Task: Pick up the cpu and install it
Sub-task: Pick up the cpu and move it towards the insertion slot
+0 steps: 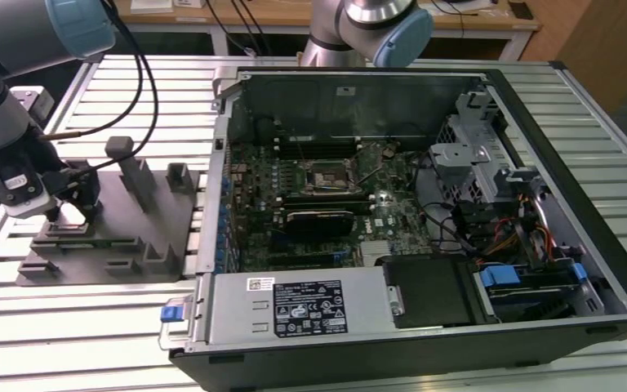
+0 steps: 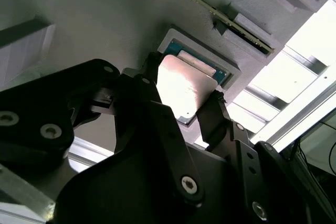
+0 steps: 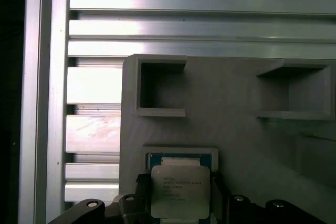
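Note:
The cpu, a small square chip with a pale silvery top, sits between my two black fingers in both wrist views. My gripper is shut on its opposite edges. The chip is at a square recess in the grey fixture, partly covering it; I cannot tell whether it still touches the recess floor. In the exterior view my gripper hangs low over the fixture's left part. The black socket frame lies on the motherboard inside the open computer case.
The open computer case fills the exterior view's middle and right, with a drive cage and cables on its right side. Grey posts and pockets rise from the fixture beside my gripper. A second arm's base stands behind the case. Everything rests on a slatted aluminium table.

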